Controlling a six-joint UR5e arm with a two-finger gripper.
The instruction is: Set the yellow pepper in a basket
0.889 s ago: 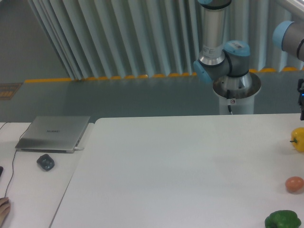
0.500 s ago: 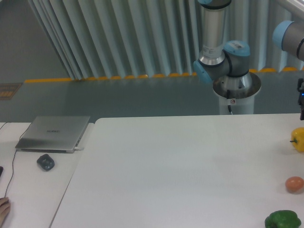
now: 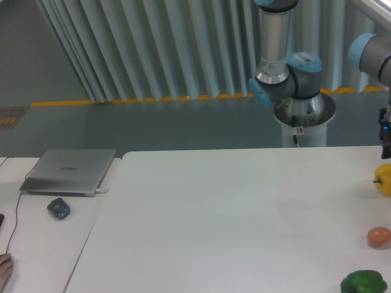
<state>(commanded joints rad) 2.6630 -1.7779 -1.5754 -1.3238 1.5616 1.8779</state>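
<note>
The yellow pepper (image 3: pixel 383 179) lies on the white table (image 3: pixel 232 220) at the far right edge of the view, partly cut off by the frame. My gripper (image 3: pixel 387 137) is only a dark sliver at the right edge, just above the pepper. Its fingers are out of frame, so I cannot tell whether it is open or shut. No basket is in view.
A small orange-red round fruit (image 3: pixel 379 236) and a dark green pepper (image 3: pixel 364 282) lie on the table's right side, in front of the yellow pepper. The arm's base (image 3: pixel 303 113) stands behind the table. A laptop (image 3: pixel 69 171) and mouse (image 3: pixel 58 209) sit on the left desk.
The dark gripper part at the right edge has shifted slightly left and down, and the arm's elbow joint moved a little. The peppers and the fruit have not moved.
</note>
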